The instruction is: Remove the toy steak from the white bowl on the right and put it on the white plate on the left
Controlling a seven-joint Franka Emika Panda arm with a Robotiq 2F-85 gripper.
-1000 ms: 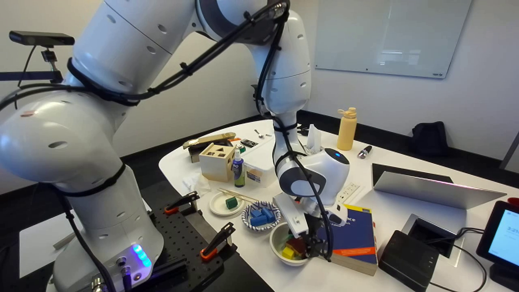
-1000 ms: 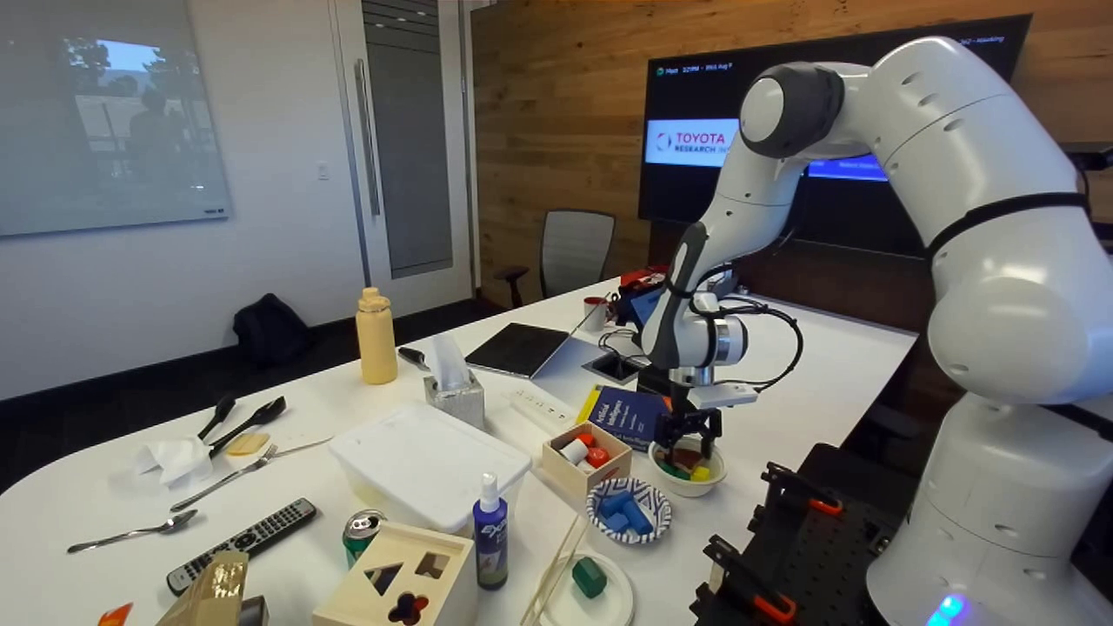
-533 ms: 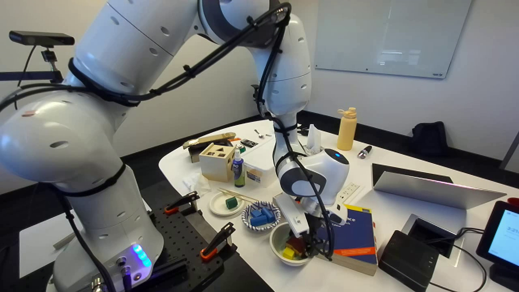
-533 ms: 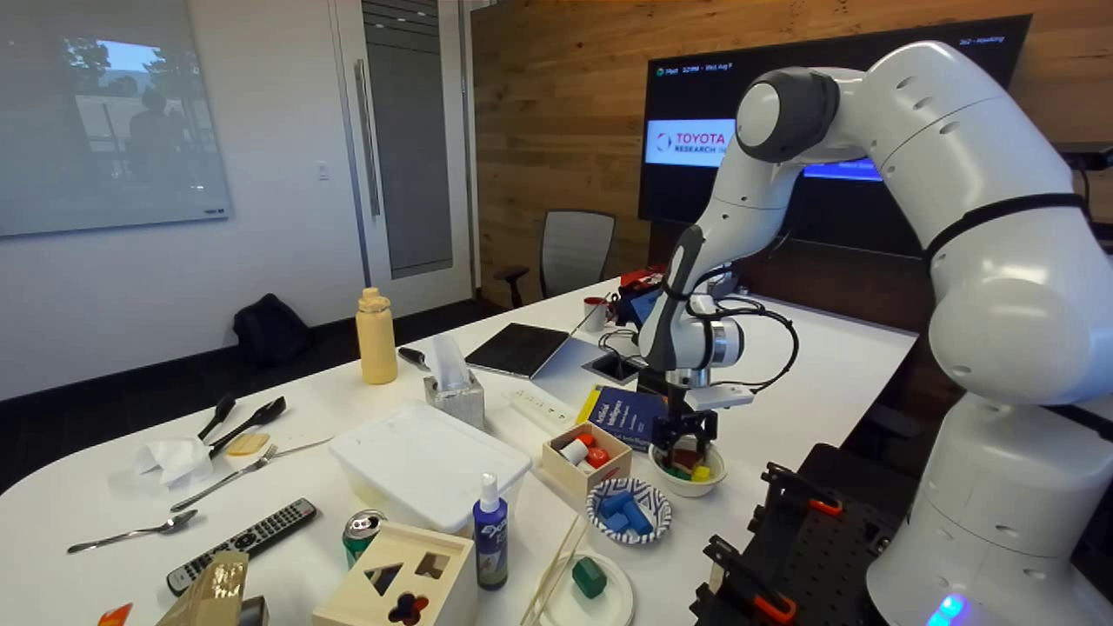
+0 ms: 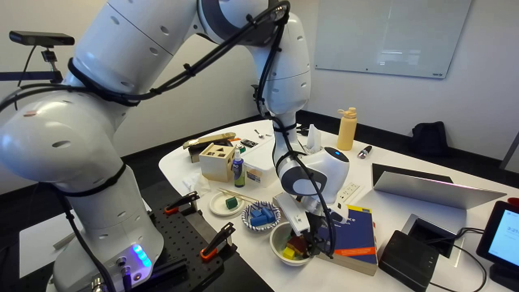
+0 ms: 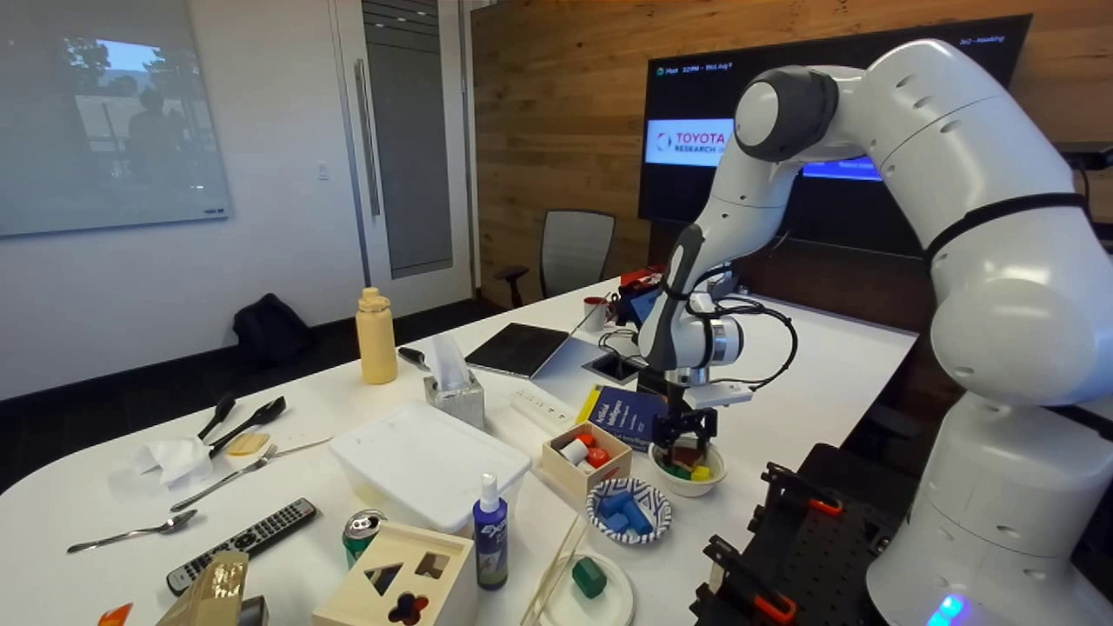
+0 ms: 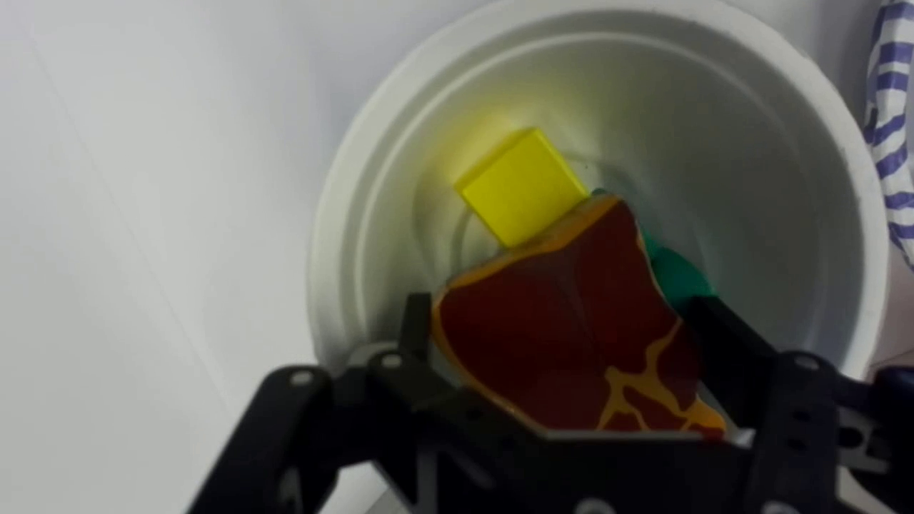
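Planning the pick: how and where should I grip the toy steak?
Probably across its left and right edges in the wrist view, from above: there the toy steak shows its broad, flat face, and the white bowl surrounds it, hindering sideways approach.

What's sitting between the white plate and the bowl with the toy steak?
A patterned bowl of blue blocks lies between the white plate and the white bowl in both exterior views.

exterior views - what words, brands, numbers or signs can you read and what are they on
"TOYOTA RESEARCH", on the screen; what follows is behind the arm
"Artificial Intelligence", on the book
"EXPO", on the spray bottle
"3:21", on the tablet
Too small or blurred to read: the screen's top lines, and marks on the remote, tub and whiteboard
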